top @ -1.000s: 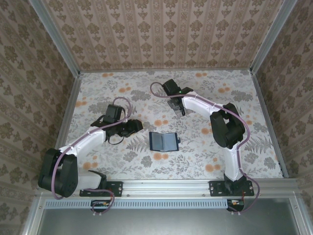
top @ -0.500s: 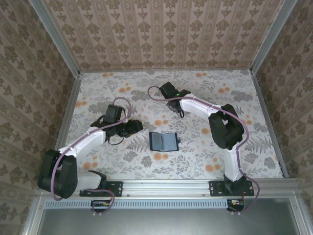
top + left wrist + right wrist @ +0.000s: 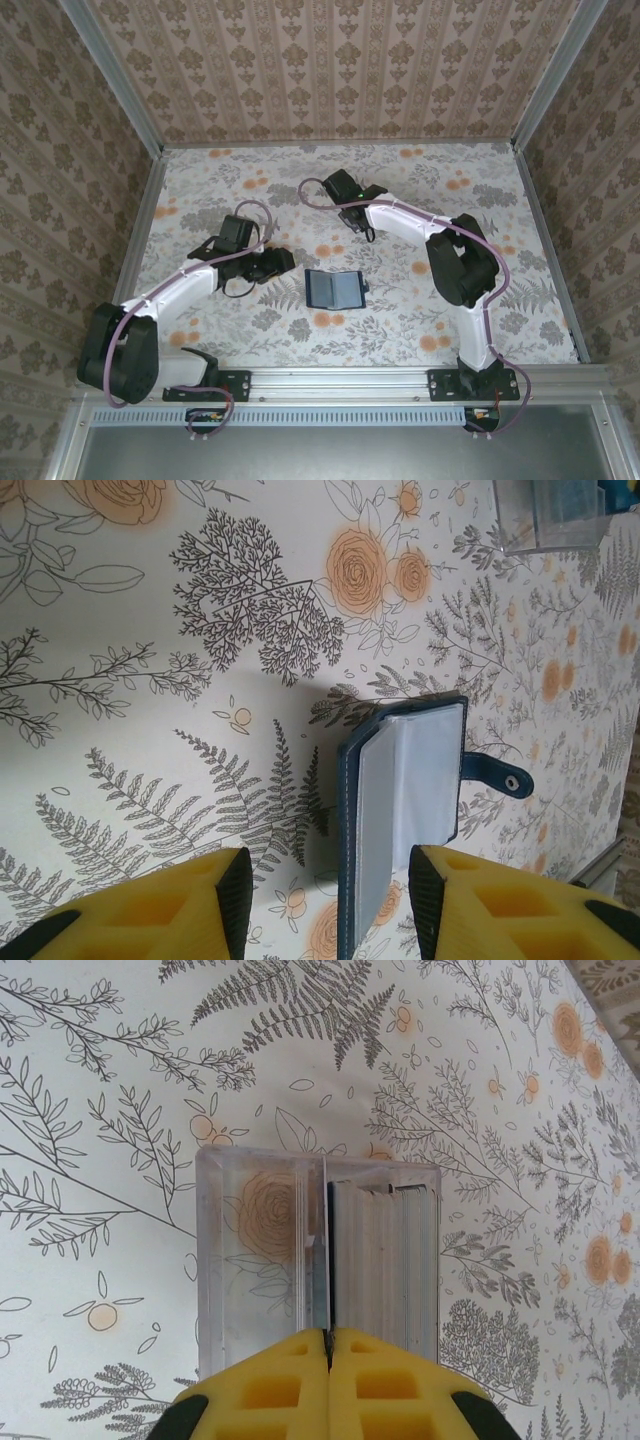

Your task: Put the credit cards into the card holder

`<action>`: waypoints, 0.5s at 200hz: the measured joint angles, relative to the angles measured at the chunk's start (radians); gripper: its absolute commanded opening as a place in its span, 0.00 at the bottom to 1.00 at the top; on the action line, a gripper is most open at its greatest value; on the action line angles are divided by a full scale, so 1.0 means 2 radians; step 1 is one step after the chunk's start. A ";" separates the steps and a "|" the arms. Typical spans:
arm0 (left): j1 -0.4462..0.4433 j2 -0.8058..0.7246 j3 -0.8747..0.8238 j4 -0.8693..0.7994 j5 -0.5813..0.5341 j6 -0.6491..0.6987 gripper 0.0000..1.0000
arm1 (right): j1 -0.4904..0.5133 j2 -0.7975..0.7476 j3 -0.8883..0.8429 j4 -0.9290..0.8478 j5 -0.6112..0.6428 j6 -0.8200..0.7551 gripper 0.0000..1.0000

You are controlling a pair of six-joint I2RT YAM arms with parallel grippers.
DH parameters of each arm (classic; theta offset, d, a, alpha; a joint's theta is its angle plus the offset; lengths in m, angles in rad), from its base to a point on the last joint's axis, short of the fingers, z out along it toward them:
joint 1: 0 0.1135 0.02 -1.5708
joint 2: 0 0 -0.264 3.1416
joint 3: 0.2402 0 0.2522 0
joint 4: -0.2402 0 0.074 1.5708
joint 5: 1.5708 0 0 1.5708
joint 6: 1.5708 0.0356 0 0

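The card holder point(image 3: 334, 288) lies open and flat near the middle of the bench point(image 3: 220, 180). The left fingers point(image 3: 236, 892) stand apart, released, just short of it. Farther back, the right fingers point(image 3: 300, 1355) are clenched tight together over a clear rack point(image 3: 255, 1250) holding upright credit cards point(image 3: 385, 1250).

Two arms: left arm point(image 3: 170, 290) at 8 o'clock of the table point(image 3: 260, 330), right arm point(image 3: 462, 262) at 4 o'clock. Two grippers, one per arm: left gripper point(image 3: 330, 905) and right gripper point(image 3: 328, 1345), with two yellow fingers point(image 3: 150, 920) on each, four in all. One card holder point(image 3: 334, 289) lying open near the middle, with one snap tab point(image 3: 497, 777). One clear rack point(image 3: 262, 1260) at 12 o'clock from the holder. Several cards point(image 3: 385, 1250) on edge in the rack, packed too tight for a count. One table.
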 measured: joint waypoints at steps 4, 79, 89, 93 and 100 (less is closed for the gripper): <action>-0.001 0.000 0.000 0.000 0.001 0.000 0.48 | 0.000 -0.001 0.000 -0.002 0.000 0.001 0.00; -0.012 0.013 0.000 0.025 0.029 0.002 0.48 | 0.007 -0.130 -0.080 -0.028 -0.020 0.082 0.00; -0.020 0.016 0.000 0.030 0.034 0.002 0.48 | 0.007 -0.159 -0.106 -0.026 -0.036 0.096 0.00; -0.024 0.018 0.000 0.031 0.037 0.002 0.48 | 0.007 -0.172 -0.116 -0.026 -0.043 0.102 0.00; -0.030 0.020 0.000 0.033 0.040 0.002 0.48 | 0.006 -0.198 -0.138 -0.023 -0.061 0.116 0.00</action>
